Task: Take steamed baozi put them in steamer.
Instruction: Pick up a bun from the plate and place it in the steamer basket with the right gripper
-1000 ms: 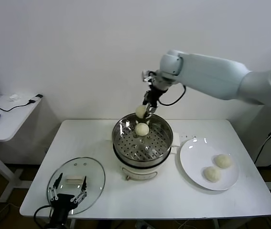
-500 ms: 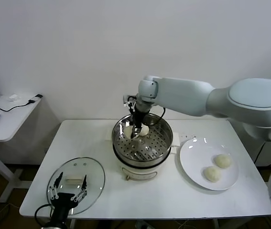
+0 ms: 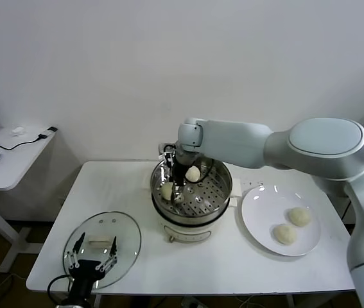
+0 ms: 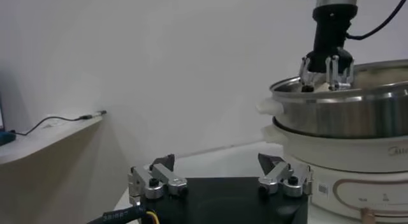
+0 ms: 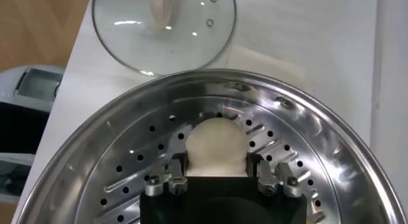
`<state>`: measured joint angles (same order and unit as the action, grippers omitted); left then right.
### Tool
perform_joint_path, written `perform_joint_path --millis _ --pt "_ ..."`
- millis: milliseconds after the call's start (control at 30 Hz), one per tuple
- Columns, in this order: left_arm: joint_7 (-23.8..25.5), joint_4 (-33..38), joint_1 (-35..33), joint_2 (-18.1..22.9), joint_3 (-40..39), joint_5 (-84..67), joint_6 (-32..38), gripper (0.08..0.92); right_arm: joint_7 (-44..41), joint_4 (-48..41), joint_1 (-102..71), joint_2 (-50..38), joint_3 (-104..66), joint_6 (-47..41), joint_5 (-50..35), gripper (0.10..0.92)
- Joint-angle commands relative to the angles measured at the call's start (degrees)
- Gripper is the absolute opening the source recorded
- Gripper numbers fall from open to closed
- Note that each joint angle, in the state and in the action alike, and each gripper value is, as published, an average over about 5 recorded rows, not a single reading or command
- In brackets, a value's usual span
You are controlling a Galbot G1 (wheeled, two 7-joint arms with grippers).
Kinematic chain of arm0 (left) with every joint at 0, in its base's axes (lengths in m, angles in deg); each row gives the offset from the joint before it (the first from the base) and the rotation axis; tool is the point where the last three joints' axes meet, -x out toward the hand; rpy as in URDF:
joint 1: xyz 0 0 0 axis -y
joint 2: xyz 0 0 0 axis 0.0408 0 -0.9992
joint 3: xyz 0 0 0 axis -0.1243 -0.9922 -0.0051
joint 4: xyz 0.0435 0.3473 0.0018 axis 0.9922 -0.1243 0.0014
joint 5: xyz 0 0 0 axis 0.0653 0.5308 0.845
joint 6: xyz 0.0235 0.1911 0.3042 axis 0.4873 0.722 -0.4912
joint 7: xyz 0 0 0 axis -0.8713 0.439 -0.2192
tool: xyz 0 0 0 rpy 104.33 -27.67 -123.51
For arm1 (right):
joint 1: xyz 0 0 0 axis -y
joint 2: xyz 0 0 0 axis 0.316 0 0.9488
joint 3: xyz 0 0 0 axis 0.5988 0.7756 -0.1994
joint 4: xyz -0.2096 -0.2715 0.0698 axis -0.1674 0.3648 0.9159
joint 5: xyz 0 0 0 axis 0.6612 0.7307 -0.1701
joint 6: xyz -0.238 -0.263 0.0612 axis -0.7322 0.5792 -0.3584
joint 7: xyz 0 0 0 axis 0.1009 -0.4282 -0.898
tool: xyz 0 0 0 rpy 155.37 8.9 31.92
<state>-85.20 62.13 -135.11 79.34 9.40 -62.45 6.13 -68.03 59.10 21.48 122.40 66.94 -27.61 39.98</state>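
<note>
The steamer (image 3: 191,204) stands mid-table, a shiny steel pot with a perforated tray (image 5: 134,174) on a white base. My right gripper (image 3: 171,190) reaches down into its left side and is opening around a baozi (image 3: 167,190). In the right wrist view that baozi (image 5: 217,147) sits between the fingers, on the tray. A second baozi (image 3: 193,174) lies on the tray toward the back. Two more baozi (image 3: 300,216) (image 3: 285,234) lie on the white plate (image 3: 259,215). My left gripper (image 3: 90,262) is parked open at the front left.
The round glass lid (image 3: 121,234) lies flat at the table's front left, under my left gripper; it also shows in the right wrist view (image 5: 164,27). A side desk (image 3: 8,157) with a blue mouse stands to the left. The steamer's wall (image 4: 344,117) rises beside the left gripper (image 4: 220,171).
My right gripper has carried the baozi from above the steamer's back rim down into the pot, toward its left side. The left arm has not moved.
</note>
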Motion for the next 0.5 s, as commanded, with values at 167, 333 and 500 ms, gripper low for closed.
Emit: perform_joint_path --millis 167,333,500 --pt "0.0 0.0 0.3 0.0 -0.3 0.3 0.0 0.823 0.7 6.2 5.1 -5.0 -0.2 -1.0 -1.2 0.818" --pt "0.0 -0.1 0.3 0.0 -0.7 0.6 0.0 0.823 0.0 12.9 11.4 -13.2 0.5 -0.7 -1.4 0.822" --pt "-0.1 -0.1 0.3 0.0 -1.0 1.1 0.0 0.823 -1.8 20.2 16.6 -24.5 1.8 0.6 -0.4 0.823"
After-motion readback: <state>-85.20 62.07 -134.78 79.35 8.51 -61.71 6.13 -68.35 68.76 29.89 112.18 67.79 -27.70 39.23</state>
